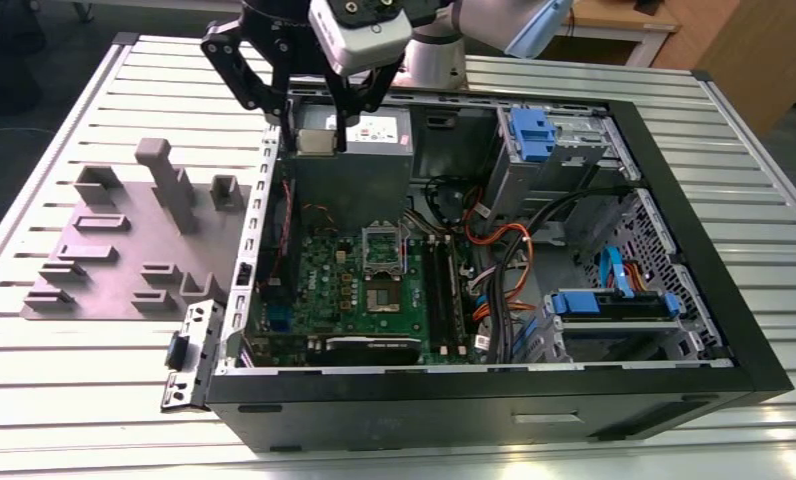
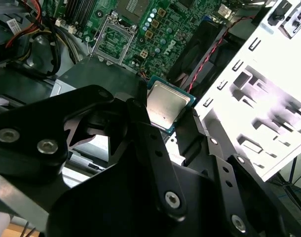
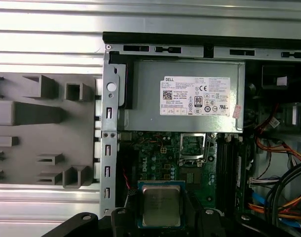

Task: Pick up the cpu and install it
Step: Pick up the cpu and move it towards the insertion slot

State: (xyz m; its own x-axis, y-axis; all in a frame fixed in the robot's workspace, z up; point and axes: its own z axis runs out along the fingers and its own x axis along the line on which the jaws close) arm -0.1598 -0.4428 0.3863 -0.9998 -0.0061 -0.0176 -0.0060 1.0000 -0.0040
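Silver-grey cpu (image 3: 160, 205) is clamped in the hand (image 2: 166, 112), with black fingers (image 2: 139, 114) pinching two opposite edges. Its metal top faces both wrist cameras and its thin green rim shows around it. In the exterior view the hand (image 1: 315, 135) hangs over the far corner of the open computer case (image 1: 718, 330) on the exterior view's left. It is just above the grey power supply (image 3: 145, 94), whose white label (image 3: 197, 96) faces up. The cpu is off the board, touching only the fingers. Green motherboard (image 1: 331, 270) lies flat on the case floor, and the socket frame (image 3: 194, 145) sits near its middle beside the power supply edge, well apart from the cpu. Orange and blue cables (image 1: 498, 245) run along the case side on the exterior view's right. The case rests on a slatted metal bench (image 1: 78, 400), with a grey fixture block (image 1: 105, 250) just beside the case wall on the exterior view's left.
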